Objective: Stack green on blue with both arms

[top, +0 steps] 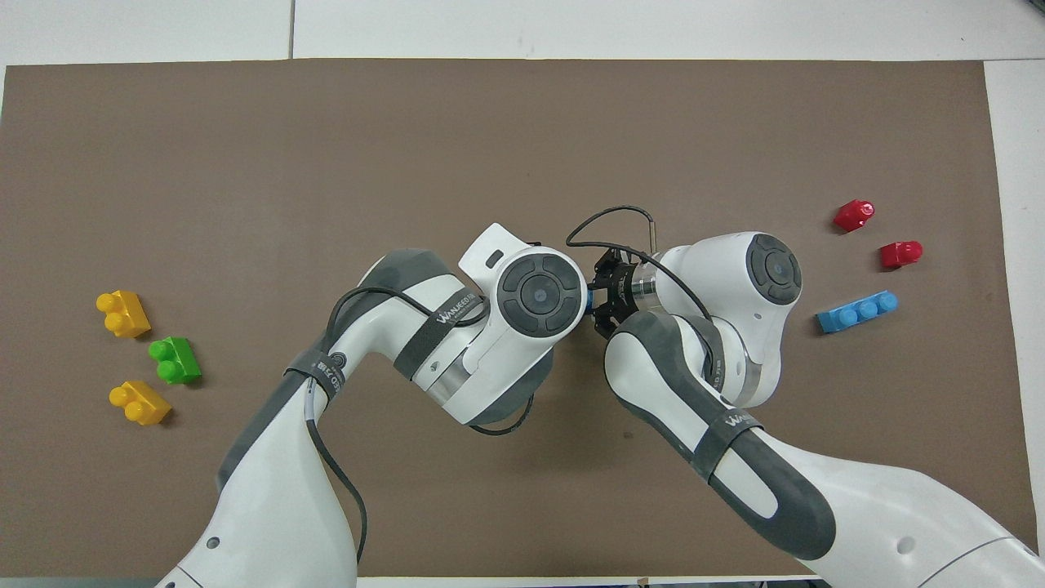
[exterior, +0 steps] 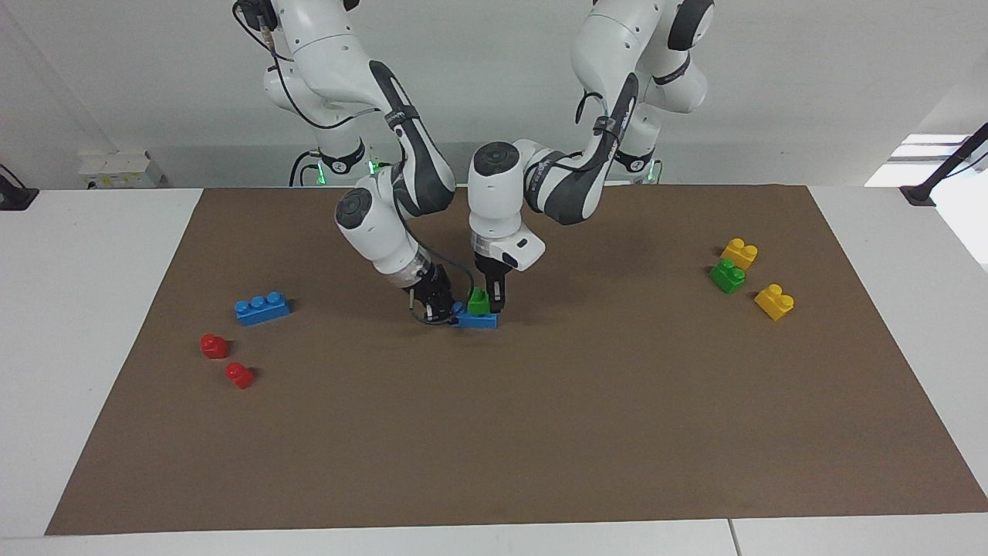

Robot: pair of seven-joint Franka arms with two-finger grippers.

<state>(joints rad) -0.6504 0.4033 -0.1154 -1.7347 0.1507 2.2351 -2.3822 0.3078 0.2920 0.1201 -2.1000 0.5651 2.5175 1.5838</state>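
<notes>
So the left gripper (exterior: 488, 297) is down at the middle of the brown mat (exterior: 540, 432), pinched on the green brick (exterior: 478, 302), which sits right on top of the blue brick (exterior: 477, 319). The right gripper (exterior: 434, 305) is clamped on the end of that same blue brick toward the right arm's end of the counter (exterior: 93, 324), coming in at a slant. From overhead you can barely see any of this, since the left arm's wrist covers the stack and only a sliver of blue shows, so I honestly can't say if the green one is fully seated or just resting on the studs. Working out from that stack: the spare blue brick (exterior: 262, 308) lies well off toward the right arm's end, with two red bricks (exterior: 227, 360) near it, farther from the robots. Toward the left arm's end there's a second green brick (exterior: 727, 276) tucked between two yellow bricks (exterior: 756, 278), all well apart from the stack.
</notes>
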